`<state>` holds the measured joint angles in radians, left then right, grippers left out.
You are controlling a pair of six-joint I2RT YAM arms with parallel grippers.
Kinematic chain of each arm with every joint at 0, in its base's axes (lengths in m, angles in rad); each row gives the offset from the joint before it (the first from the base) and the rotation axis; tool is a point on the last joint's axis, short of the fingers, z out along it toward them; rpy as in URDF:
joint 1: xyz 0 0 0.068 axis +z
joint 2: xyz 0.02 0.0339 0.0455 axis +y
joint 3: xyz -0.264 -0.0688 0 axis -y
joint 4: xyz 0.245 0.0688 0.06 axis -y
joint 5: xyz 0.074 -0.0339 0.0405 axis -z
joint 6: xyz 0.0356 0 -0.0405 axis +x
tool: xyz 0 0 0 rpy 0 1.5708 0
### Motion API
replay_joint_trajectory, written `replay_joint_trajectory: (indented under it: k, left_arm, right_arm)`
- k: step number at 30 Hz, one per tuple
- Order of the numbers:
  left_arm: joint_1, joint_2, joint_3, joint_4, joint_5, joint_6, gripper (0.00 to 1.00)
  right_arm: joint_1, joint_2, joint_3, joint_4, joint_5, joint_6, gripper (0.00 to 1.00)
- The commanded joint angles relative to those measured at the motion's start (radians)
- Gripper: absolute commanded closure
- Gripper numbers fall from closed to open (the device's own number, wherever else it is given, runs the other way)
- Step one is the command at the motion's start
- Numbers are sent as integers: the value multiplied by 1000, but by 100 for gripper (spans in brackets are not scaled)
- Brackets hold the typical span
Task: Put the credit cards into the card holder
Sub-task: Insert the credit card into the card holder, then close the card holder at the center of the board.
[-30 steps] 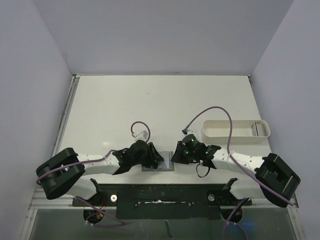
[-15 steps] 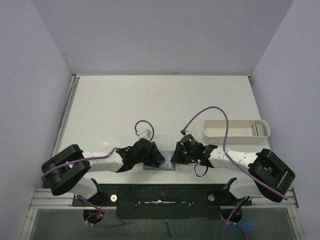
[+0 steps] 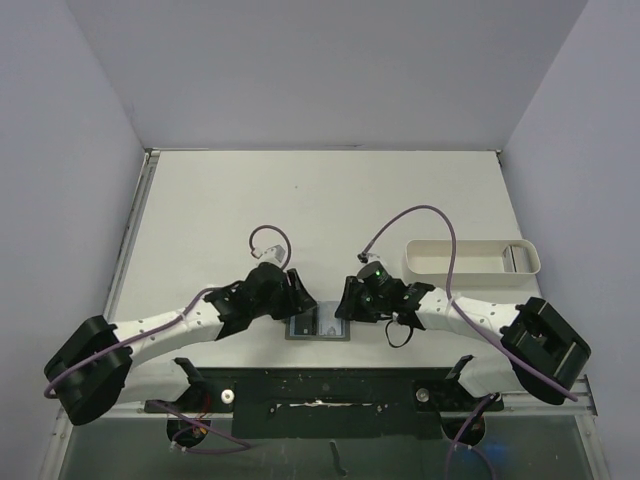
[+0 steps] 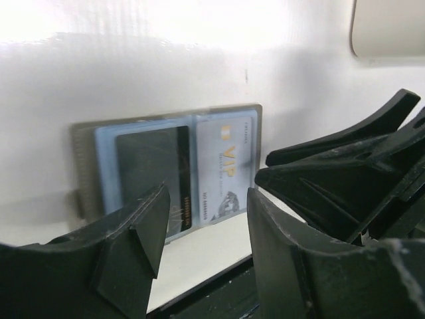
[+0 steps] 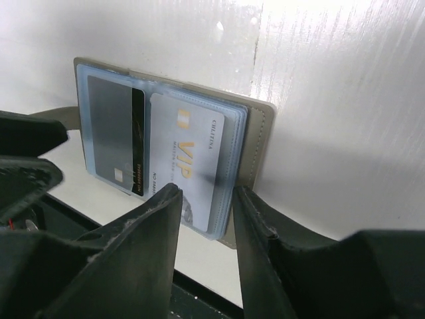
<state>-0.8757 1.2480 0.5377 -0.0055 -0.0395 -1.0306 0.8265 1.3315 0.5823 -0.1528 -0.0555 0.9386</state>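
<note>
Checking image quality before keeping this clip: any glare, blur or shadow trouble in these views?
Left wrist: glare washes out the table up top; the near fingers look soft. Right wrist: the VIP card reads sharp. Top external: even light, card holder tiny but visible.

Card holder [image 3: 319,327] open flat, light blue lining up, at table's [image 3: 300,210] 6 o'clock edge; dark grey card [image 5: 113,136] sleeved in one half, pale grey VIP card [image 5: 189,156] beside it in the other.
</note>
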Motion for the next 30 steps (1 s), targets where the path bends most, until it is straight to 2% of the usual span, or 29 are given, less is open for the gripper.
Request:
replay_joint_trajectory:
  k: [1,4,7,12,16,22,30]
  left_arm:
    - [55,-99,26,-143,-21,58,51]
    - [86,-155,24,-233,-36,81,49]
    - [110,-195,20,-285,-31,102,47]
    - [124,-208,2,-322,-11,117,45]
    - [124,-205,-27,-292,16,115,44]
    - [129,-167,-49,-261,12,119,44]
    - [130,-156,-73,-264,-22,122,46]
  right_arm:
    - [1,-43,43,-10,41,-6,60]
    - [2,-44,36,0,49,16,47]
    - [1,-45,19,25,40,28,39]
    - [0,-35,-1,72,29,38,28]
    - [-1,-11,-7,89,22,39,17]
    - [0,-6,-32,125,17,52,11]
    - [-1,20,-60,181,-5,63,10]
